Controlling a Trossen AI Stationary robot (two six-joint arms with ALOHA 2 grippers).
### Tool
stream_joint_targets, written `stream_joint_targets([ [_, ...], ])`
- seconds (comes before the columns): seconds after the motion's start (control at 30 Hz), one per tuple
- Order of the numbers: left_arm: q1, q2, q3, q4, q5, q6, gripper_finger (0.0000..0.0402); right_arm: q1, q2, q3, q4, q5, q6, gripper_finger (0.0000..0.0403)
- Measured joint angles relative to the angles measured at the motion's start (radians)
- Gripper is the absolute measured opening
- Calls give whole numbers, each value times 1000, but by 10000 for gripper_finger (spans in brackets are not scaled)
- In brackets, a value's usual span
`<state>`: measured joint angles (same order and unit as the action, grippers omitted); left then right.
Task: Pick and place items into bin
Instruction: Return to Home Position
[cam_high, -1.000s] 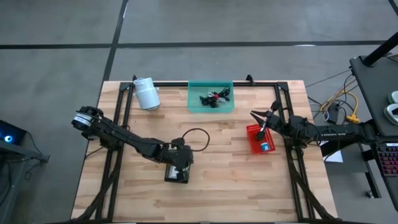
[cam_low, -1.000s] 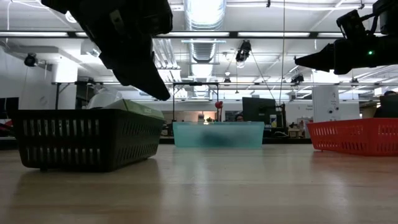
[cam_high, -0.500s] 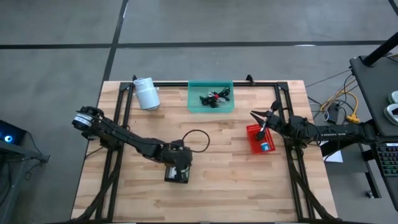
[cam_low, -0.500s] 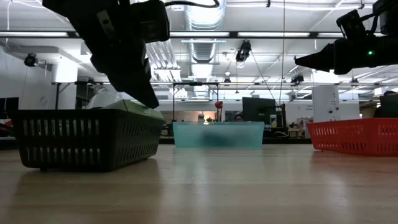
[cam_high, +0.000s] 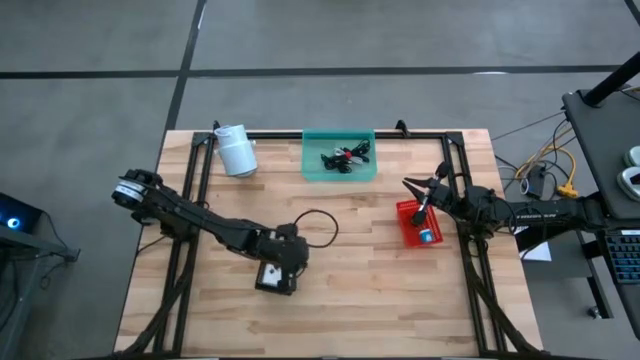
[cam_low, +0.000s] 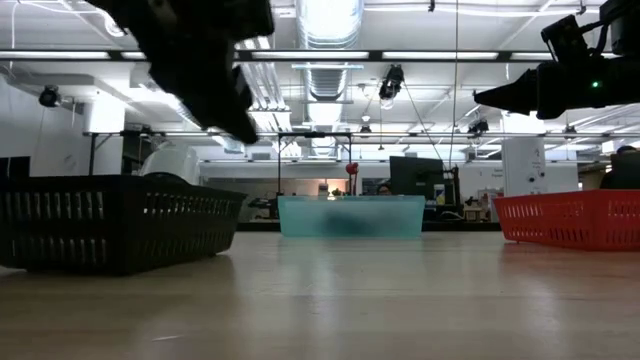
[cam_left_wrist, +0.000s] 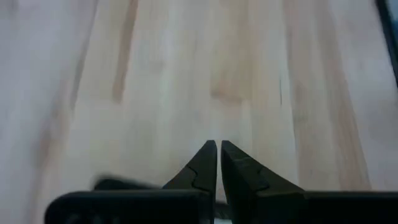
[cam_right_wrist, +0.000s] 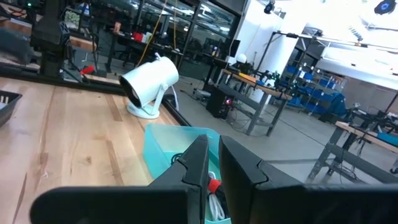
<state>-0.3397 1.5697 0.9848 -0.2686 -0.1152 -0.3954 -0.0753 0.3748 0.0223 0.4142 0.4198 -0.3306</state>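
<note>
**High view:** The left gripper (cam_high: 290, 262) is hovering over the black bin (cam_high: 285, 288) near the middle of the wooden table (cam_high: 350, 310). A white printed card (cam_high: 270, 272) is lying inside that bin. Thin black and red-black cables (cam_high: 343, 157) are sitting in a tangle in the green bin (cam_high: 311, 165) at the far edge, beside a white cylinder (cam_high: 236, 150). The right gripper (cam_high: 415, 197) is hanging over the red bin (cam_high: 408, 232), which is holding a tiny blue piece (cam_high: 427, 236).

**Low view:** The left gripper (cam_low: 245, 125) is hanging above the right end of the black bin, clear of its rim. The right gripper (cam_low: 490, 97) is hanging high on the other side, with the red bin below it. The green bin is standing farther back between the two.

**Left wrist view:** The left gripper's fingers (cam_left_wrist: 239, 168) are pressing almost together, leaving only a thin slit and gripping nothing. Bare wood is spreading out beyond them.

**Right wrist view:** The right gripper's fingers (cam_right_wrist: 198, 158) are standing close together with a narrow gap and holding nothing. Past them the green bin is showing some of the cables, with the white cylinder standing on its base behind it.
</note>
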Motion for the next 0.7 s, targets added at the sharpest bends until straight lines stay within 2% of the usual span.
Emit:
stream_joint_targets([
  [0.1,5,-17,0,52,-33,89,6,0,0,0,1,0,-3,27],
  [0.27,37,-91,-31,78,-145,93,6,0,2,0,6,0,-3,27],
  [0.33,60,-122,-66,140,-156,136,6,0,1,0,6,-1,-3,27],
  [0.43,91,-174,-148,298,-157,241,6,0,4,0,8,1,4,27],
  [0.6,148,-279,-362,585,-147,368,6,0,14,0,6,0,7,27],
  [0.7,177,-380,-478,634,-152,385,6,0,19,0,-5,0,5,27],
])
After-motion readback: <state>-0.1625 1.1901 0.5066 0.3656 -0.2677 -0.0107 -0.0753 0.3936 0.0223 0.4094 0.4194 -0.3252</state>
